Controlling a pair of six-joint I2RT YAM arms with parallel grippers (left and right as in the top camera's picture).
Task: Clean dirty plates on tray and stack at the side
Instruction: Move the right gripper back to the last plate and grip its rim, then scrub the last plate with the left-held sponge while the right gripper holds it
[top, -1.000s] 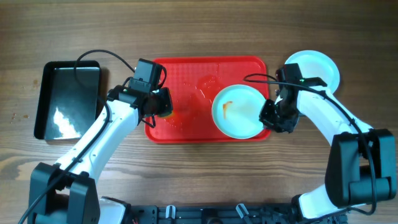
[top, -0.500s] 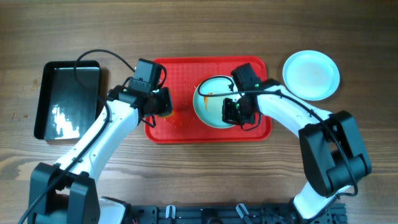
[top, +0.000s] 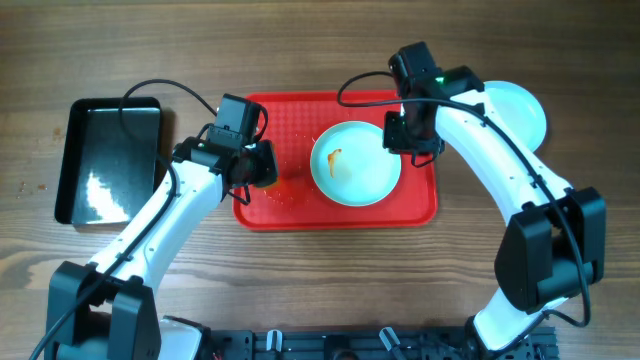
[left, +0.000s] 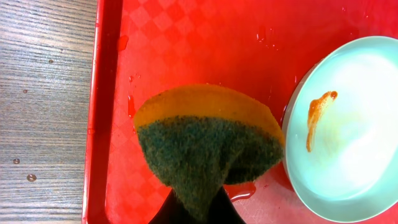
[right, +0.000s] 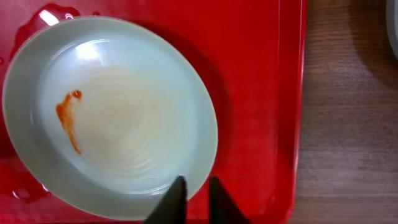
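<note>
One pale mint plate with an orange smear lies in the middle of the red tray. It also shows in the right wrist view and the left wrist view. My right gripper is at its right rim, with the fingers close together held above the rim. My left gripper is shut on a yellow and dark green sponge, held over the tray's left part and just left of the plate. A second plate lies on the table right of the tray, partly hidden by my right arm.
A glossy black tray lies on the wooden table at the far left. Water drops and small puddles wet the red tray around the plate. The right arm's cable loops above the tray's back edge.
The right gripper slid the smeared plate leftward from the tray's right end to its middle, then swung to the plate's upper right rim. The left arm and sponge stayed still.
</note>
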